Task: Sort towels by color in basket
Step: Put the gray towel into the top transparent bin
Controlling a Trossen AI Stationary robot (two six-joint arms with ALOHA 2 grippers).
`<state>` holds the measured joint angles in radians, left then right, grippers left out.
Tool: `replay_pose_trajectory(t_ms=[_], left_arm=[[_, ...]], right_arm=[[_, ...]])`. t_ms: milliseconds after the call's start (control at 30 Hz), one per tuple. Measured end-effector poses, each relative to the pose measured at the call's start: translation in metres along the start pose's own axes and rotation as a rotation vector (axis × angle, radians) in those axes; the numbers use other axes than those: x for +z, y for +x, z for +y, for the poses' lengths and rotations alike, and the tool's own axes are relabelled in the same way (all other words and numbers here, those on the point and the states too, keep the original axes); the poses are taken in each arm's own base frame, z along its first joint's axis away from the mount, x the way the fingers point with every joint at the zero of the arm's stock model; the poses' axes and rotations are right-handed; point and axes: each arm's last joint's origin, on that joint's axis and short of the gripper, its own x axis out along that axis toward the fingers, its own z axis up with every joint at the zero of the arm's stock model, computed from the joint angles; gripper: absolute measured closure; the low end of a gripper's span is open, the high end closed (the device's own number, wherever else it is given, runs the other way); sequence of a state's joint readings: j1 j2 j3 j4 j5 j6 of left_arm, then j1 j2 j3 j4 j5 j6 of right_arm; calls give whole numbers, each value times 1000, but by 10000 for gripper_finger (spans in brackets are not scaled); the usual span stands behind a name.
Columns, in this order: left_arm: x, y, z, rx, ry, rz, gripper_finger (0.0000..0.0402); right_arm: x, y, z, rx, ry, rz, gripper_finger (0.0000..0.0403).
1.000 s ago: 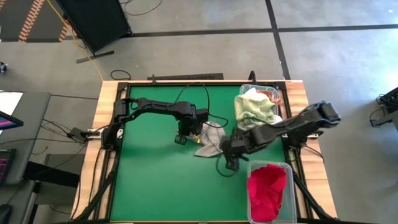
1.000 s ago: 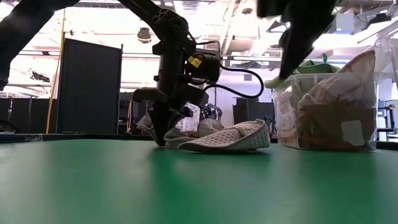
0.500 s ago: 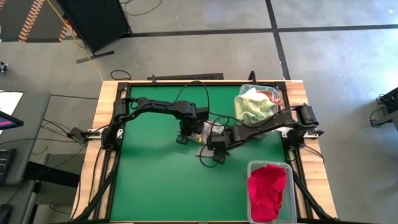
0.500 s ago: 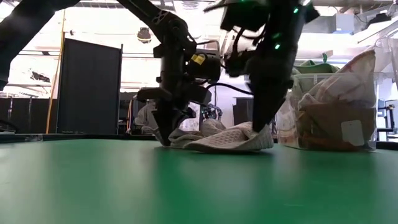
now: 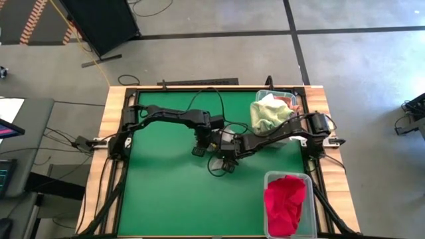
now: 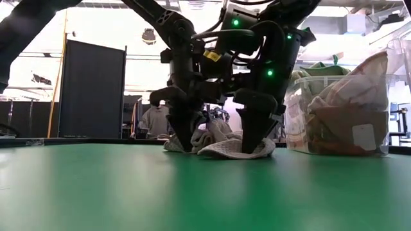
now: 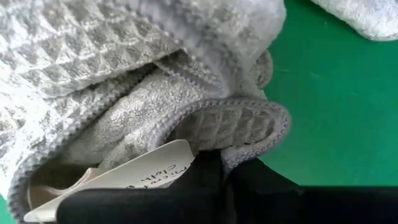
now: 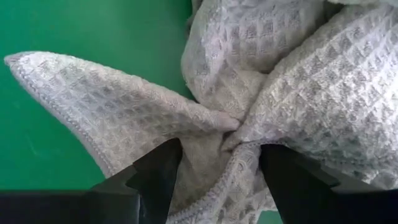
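Note:
A grey waffle-weave towel (image 5: 224, 141) lies bunched on the green table (image 5: 166, 192), right of its middle; it also shows in the low view (image 6: 225, 146). My left gripper (image 5: 201, 149) is down at the towel's left end and shut on it (image 7: 217, 177). My right gripper (image 5: 223, 164) is open, low over the towel's near right part (image 6: 253, 138). Its two fingers (image 8: 155, 171) stand on either side of a raised fold (image 8: 230, 124). My left gripper pinches the towel's hemmed edge (image 7: 249, 127) between its two shut fingers, beside a white label (image 7: 143, 171). The fingers point down from above (image 6: 183, 131). The towel lies bunched on the table below them. My right gripper's open fingers reach down into the cloth (image 8: 217, 158) and touch it.
A clear bin (image 5: 269, 182) with a red towel (image 5: 285, 204) stands at the near right. Another clear bin (image 5: 285, 96) at the far right holds a pale green towel (image 5: 271, 114) on top; in the low view this bin (image 6: 340, 115) stands close right of the grey towel.
My right gripper has come from over the table's right side toward the left and down onto the grey towel, next to my left gripper. The towel's right part now lies under it, a little more bunched.

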<state>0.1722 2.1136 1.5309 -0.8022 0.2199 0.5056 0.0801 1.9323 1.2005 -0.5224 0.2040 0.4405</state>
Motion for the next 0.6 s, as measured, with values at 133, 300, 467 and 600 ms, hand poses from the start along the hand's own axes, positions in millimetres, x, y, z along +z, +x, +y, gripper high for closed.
replay_pose_trajectory(t_ms=[133,300,467,600], left_arm=[[1,0,0,-14,-14,-14,399],[12,0,3,-4,-29,-131,399],[16,0,4,-8,-25,-171,390],[18,-1,3,-40,-19,-210,386]], right_arm=[[3,-2,2,-12,-20,-53,143],[13,-6,8,21,-41,-160,142],[11,-6,10,14,-43,-155,142],[10,-6,10,9,-45,-147,142]])
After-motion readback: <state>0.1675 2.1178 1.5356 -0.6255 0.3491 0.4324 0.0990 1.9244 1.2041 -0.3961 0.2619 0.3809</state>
